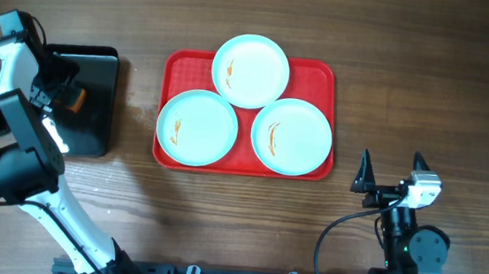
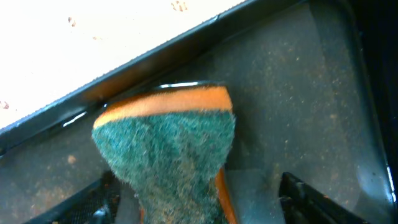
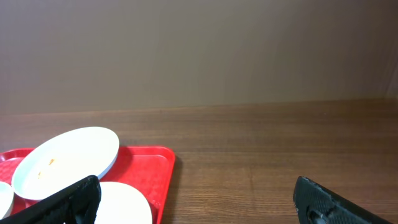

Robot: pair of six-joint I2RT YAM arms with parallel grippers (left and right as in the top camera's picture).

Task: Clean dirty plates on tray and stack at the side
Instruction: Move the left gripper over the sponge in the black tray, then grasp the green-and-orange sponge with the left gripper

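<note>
Though dim overhead, green-orange sponge point(image 2: 168, 149) wrist-side.

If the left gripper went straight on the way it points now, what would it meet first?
Most likely the green-topped orange sponge, lying in the glossy black rectangular tray directly ahead of the open left gripper; depth is unclear.

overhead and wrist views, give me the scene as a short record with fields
tray: red tray, mid-table, holding all three plates
plates: far plate, near-left plate, near-right plate; each shows orange smears
sponge: green-and-orange sponge inside the black tray, left of the red tray
left gripper: open, fingers either side of the sponge, one finger clearly apart from it
right gripper: open, empty, beside the red tray's near-right corner
progress: no plate wiped or stacked at the side yet
</note>
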